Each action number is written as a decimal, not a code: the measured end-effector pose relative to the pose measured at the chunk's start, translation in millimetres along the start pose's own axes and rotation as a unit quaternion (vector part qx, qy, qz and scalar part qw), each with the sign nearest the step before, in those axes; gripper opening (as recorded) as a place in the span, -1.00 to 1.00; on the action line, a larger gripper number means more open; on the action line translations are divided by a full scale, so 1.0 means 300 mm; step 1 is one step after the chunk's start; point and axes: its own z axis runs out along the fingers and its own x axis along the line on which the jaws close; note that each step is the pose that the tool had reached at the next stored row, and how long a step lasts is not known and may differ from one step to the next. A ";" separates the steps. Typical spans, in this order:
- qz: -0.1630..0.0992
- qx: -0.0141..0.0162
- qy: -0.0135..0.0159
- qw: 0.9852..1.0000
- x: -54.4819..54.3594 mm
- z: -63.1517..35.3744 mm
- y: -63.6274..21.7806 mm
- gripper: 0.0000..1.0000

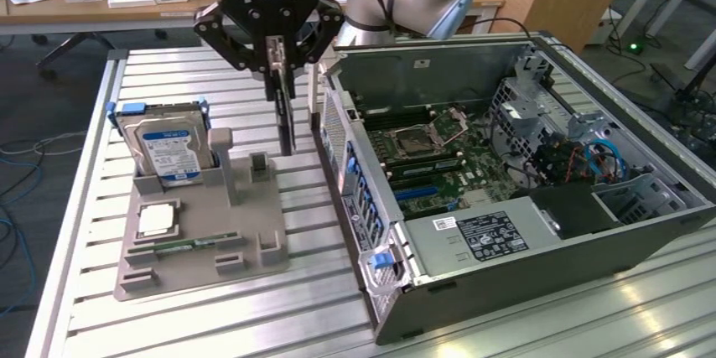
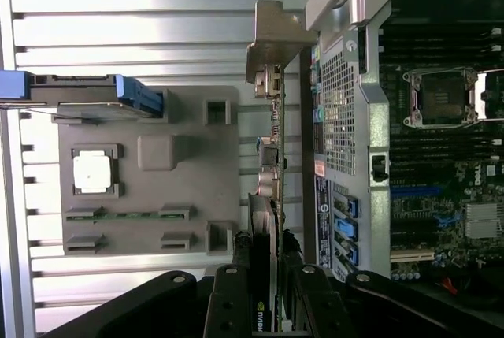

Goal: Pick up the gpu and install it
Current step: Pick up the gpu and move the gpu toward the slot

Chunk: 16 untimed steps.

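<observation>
My gripper (image 1: 277,63) is shut on the gpu (image 1: 285,119), a thin dark card that hangs edge-on below the fingers. It hangs well above the table, over the gap between the grey holder tray (image 1: 201,257) and the open computer case (image 1: 504,232). In the wrist view the gpu (image 2: 271,196) runs straight out from between the black fingers (image 2: 236,295), with its silver bracket (image 2: 272,39) at the far end. The gripper (image 2: 268,302) holds the card's green-and-dark end. The card lies alongside the case's perforated rear wall (image 2: 339,109), with a small gap between them.
The tray carries a hard drive (image 1: 168,148) standing upright, a square processor (image 1: 157,220) and a thin green memory stick (image 1: 184,245). Inside the case lies the motherboard (image 1: 448,165). Everything rests on a slatted metal table (image 1: 168,324).
</observation>
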 end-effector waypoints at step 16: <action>0.000 0.000 0.000 1.000 -0.079 0.004 0.007 -0.48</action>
